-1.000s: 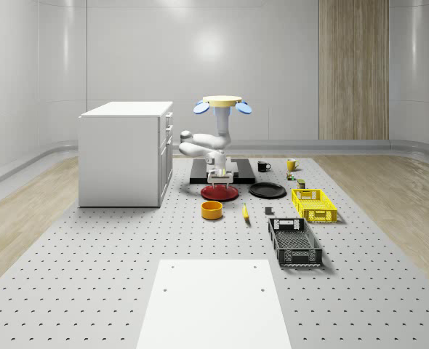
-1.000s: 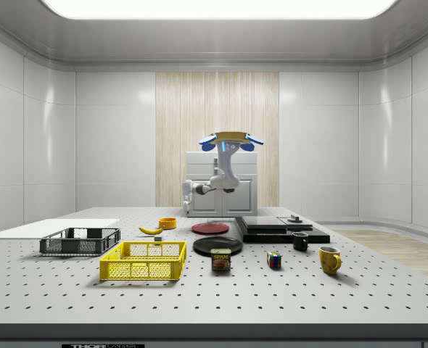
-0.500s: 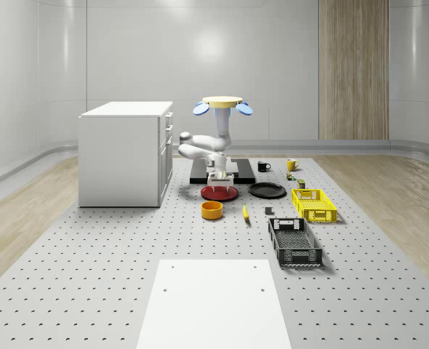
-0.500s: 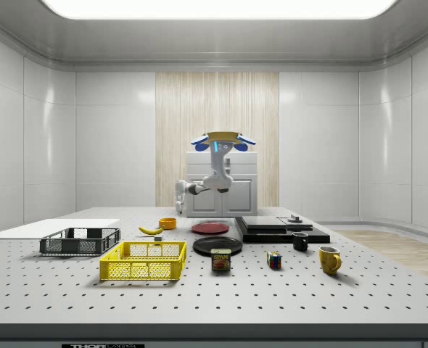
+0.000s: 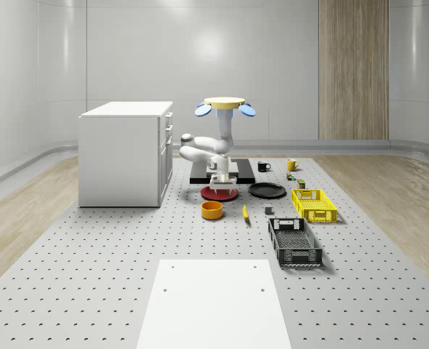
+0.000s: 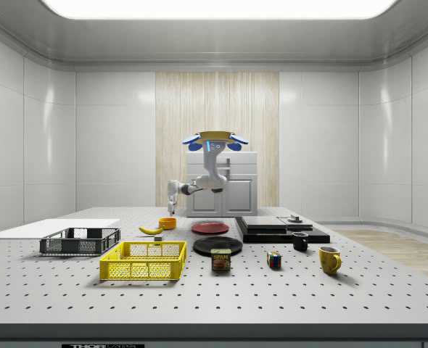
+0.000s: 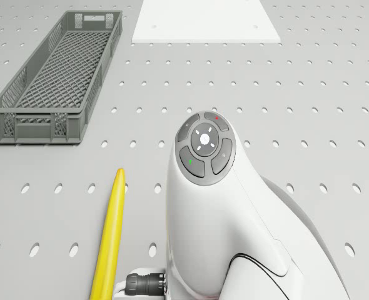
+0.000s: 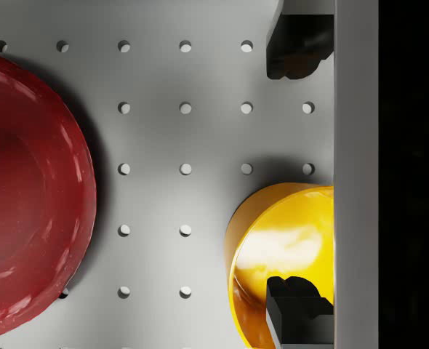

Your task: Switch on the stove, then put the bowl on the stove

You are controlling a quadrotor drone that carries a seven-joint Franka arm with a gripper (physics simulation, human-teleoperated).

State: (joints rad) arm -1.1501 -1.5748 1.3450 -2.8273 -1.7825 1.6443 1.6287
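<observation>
White perforated surface [image 5: 91, 254] runs across a pale-walled room, with a white cabinet [image 5: 123, 153] at the whole-scene view's left. Hovering over the middle of it, the quadrotor drone [image 5: 224, 106] hangs its white arm down so that the pincer [image 5: 222, 185] sits above the gap between the round red plate [image 8: 29, 189] and the orange-yellow bowl [image 8: 283, 258]. In the wrist view its two dark fingertips [image 8: 298, 43] stand well apart, one over the bowl's rim, holding nothing.

My guess is that the bowl stage is only beginning: the bowl rests on the surface, apart from the flat black stove [image 6: 279, 228] (whether that is switched on, I cannot tell). Lifting and carrying remain.

Nearby lie a yellow banana [image 7: 109, 237], a grey mesh crate [image 7: 56, 78], a black plate [image 5: 267, 190] and a yellow basket [image 5: 314, 204]. The red plate lies between bowl and stove, so the carry should pass above it.
</observation>
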